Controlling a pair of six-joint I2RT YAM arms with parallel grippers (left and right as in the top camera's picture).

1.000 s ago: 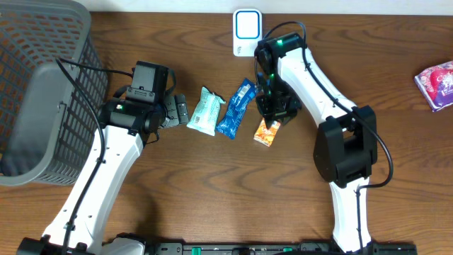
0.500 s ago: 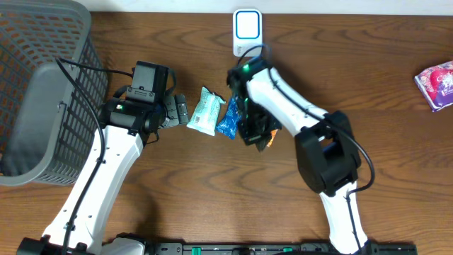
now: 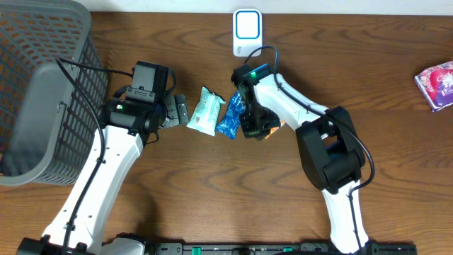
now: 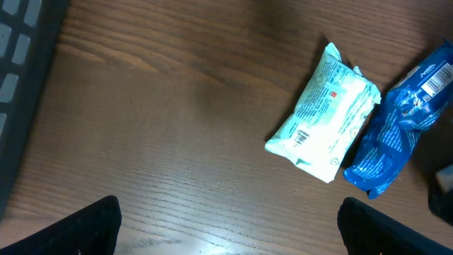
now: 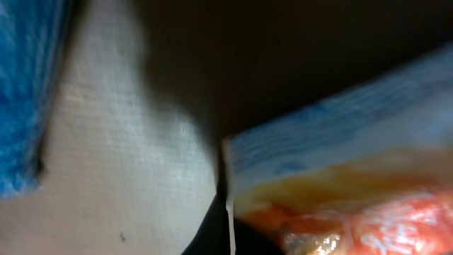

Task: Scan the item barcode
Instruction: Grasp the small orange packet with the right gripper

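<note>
Right gripper (image 3: 256, 126) has swung left, clamped on the orange packet (image 5: 340, 205) beside the blue packet (image 3: 231, 119); left gripper (image 4: 233, 230) gapes wide.

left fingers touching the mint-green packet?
Apart. Left wrist view: both fingers sit at the bottom corners, bare wood between them and the mint-green packet.

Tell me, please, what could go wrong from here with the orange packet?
The right gripper seems shut on just an edge of the orange packet, so it might slip free when lifted. The blue packet lies right beside the gripper and could get dragged. The barcode isn't visible, so it may face away from the scanner.
</note>
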